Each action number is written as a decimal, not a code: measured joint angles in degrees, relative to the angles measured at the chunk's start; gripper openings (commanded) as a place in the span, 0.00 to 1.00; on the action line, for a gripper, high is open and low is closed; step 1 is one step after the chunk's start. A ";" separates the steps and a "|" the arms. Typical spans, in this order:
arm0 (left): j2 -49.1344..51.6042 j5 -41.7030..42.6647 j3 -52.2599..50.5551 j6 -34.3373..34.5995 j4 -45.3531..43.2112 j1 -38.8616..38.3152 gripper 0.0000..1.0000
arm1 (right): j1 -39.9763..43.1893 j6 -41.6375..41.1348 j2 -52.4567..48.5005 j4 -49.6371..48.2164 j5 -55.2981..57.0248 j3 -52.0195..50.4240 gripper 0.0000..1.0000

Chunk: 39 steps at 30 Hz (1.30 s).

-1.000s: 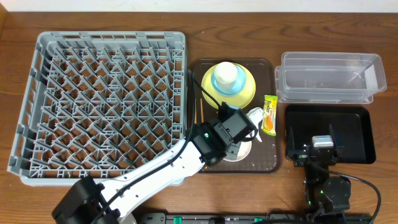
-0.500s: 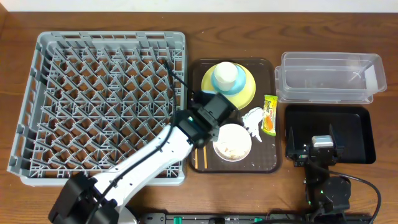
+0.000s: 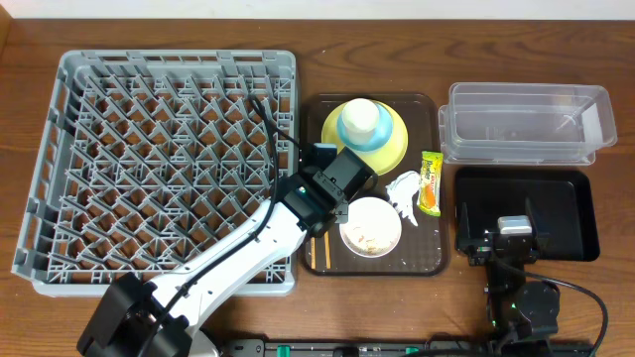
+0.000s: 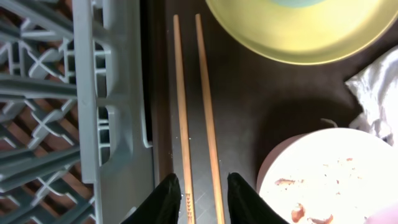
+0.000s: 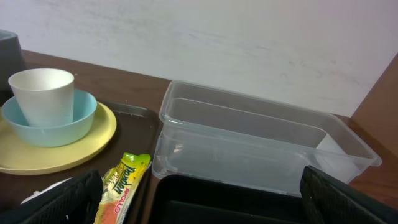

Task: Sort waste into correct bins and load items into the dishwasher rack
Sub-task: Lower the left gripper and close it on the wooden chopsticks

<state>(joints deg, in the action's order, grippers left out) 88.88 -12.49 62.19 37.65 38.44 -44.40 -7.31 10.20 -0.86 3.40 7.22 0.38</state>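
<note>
Two wooden chopsticks (image 4: pixel 181 112) lie side by side along the left edge of the brown serving tray (image 3: pixel 427 253), next to the grey dishwasher rack (image 3: pixel 159 159). My left gripper (image 4: pixel 203 199) hovers above their middle, jaws narrow. A white bowl (image 3: pixel 370 226) holding crumbs sits just right of it. The yellow plate (image 3: pixel 395 149) carries the light blue bowl (image 3: pixel 359 147) and the white cup (image 3: pixel 360 119). Napkin (image 3: pixel 405 188) and snack wrapper (image 3: pixel 430 181) lie at the tray's right. My right gripper (image 5: pixel 199 205) hangs wide open over the black tray (image 3: pixel 556 213).
The clear tub (image 3: pixel 526 124) stands behind the black tray, nothing showing in either. The rack wall (image 4: pixel 106 93) rises close to the left of the chopsticks. My left arm (image 3: pixel 248 258) crosses the rack's front right corner.
My left arm swung left off the white bowl, uncovering it, and now sits over the chopsticks. Its jaws have narrowed above them. The right arm has not moved.
</note>
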 measured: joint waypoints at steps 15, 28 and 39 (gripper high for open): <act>0.68 -2.93 -2.75 6.29 -2.36 -0.35 0.21 | 0.00 0.00 0.00 0.00 0.00 0.00 0.99; 10.91 -2.89 -2.75 6.54 -7.63 -2.91 0.10 | 0.00 0.02 0.00 0.00 0.00 0.00 0.99; 11.08 12.61 -2.78 4.02 -12.68 -2.91 0.09 | 0.00 0.00 0.00 0.00 0.00 0.00 0.99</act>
<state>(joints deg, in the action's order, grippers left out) 99.96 0.12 59.42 41.67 25.76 -47.31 -7.31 10.20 -0.86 3.40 7.22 0.38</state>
